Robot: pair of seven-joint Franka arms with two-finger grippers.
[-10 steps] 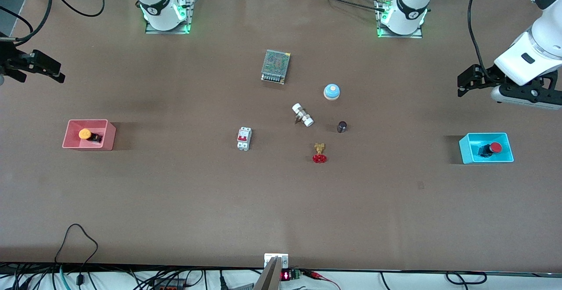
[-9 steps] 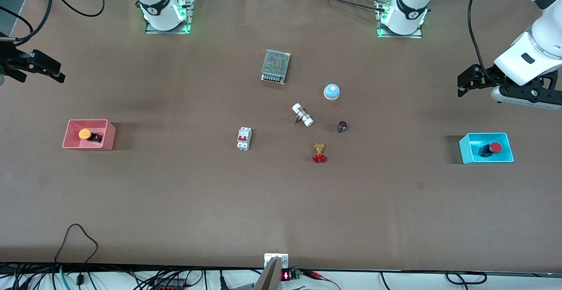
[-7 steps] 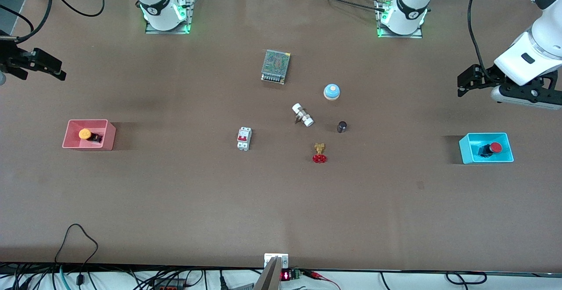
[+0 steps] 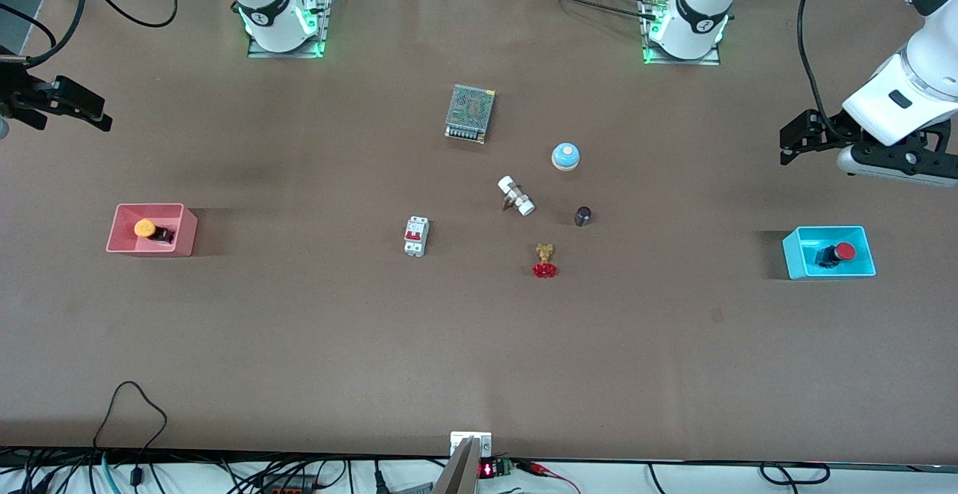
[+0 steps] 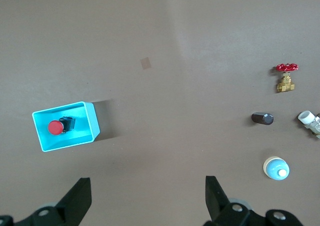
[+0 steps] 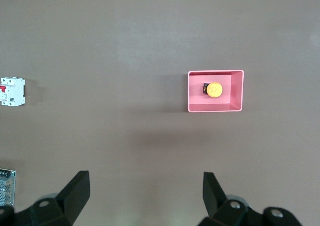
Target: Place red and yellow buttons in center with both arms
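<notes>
I have the left gripper (image 5: 145,198) hanging in the air over the worktop (image 4: 299,344) at the left arm's end, its jaws spread wide apart with nothing between them and touching nothing. The red button (image 4: 837,253) lies on its side inside a blue bin (image 4: 793,258), which sits nearer the front camera than that gripper; in the left wrist view I see the red cap (image 5: 55,128) against the bin's floor. The right gripper (image 6: 142,198) hangs over the worktop at the right arm's end, jaws likewise wide apart and empty. The yellow button (image 4: 147,230) rests in a pink bin (image 4: 187,232), also nearer the front camera than its gripper, and the right wrist view shows the yellow cap (image 6: 214,89) facing up. The two bins are well apart. Between them, around the middle of the worktop, I can see a power supply (image 4: 469,112), a blue bell (image 4: 566,156), a white fitting (image 4: 516,195), a dark knob (image 4: 582,215), a brass valve (image 4: 545,260) and a circuit breaker (image 4: 416,236), none touching another.
</notes>
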